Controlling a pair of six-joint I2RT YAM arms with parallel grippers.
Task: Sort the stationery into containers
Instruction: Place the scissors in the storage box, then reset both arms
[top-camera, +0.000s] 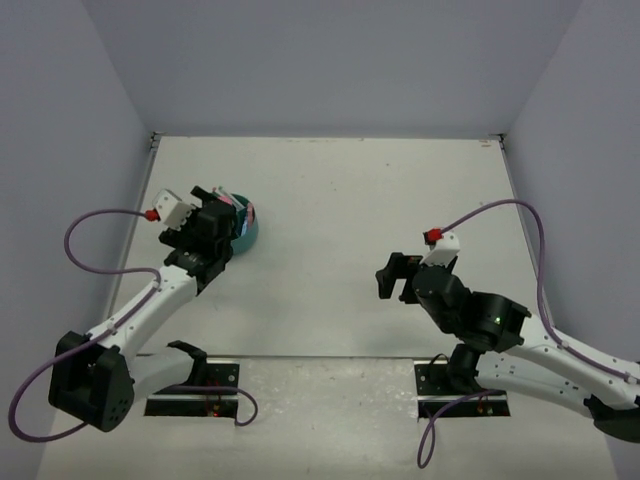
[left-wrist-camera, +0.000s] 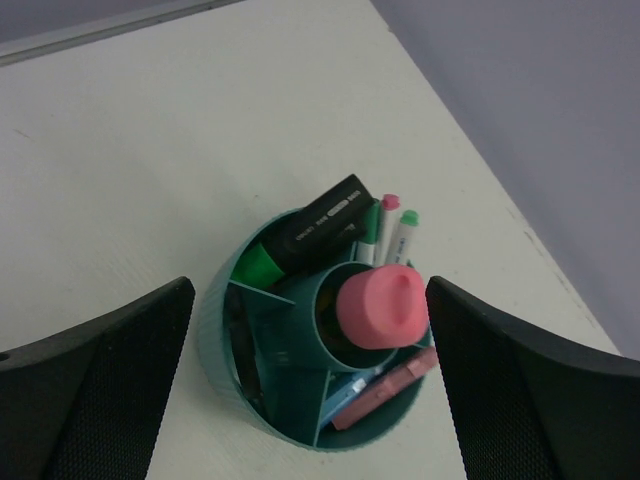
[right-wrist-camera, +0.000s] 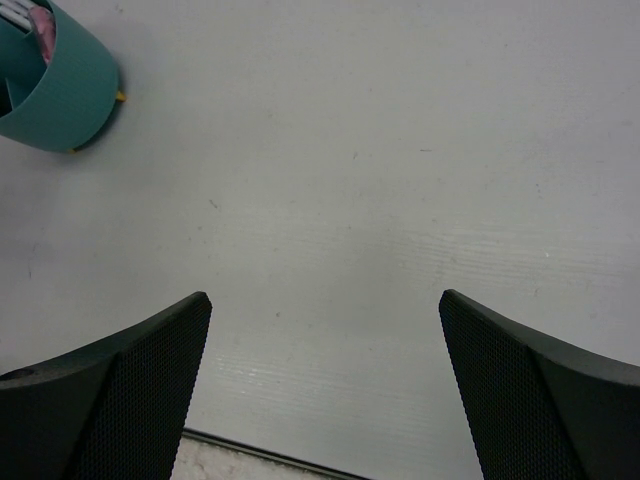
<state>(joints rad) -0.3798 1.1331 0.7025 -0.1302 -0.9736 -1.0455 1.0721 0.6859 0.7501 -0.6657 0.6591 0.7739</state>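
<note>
While the teal desk organiser (left-wrist-camera: 214, 322) is standing towards the left side of the table (top-camera: 380, 200), a pink stubby tube (left-wrist-camera: 382, 305) is being kept upright in its middle compartment, with a green highlighter (left-wrist-camera: 300, 238) and white pens (left-wrist-camera: 402, 240) in outer ones. The left gripper (left-wrist-camera: 308, 292) is being held above it, jaws wide and gripping nothing; the right gripper (right-wrist-camera: 325, 300), equally wide, is being held well apart.

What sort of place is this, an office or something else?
Probably a robot test cell in a lab: a left arm and right arm bolted to a white table, plain walls on three sides, and one teal organiser of stationery.
</note>
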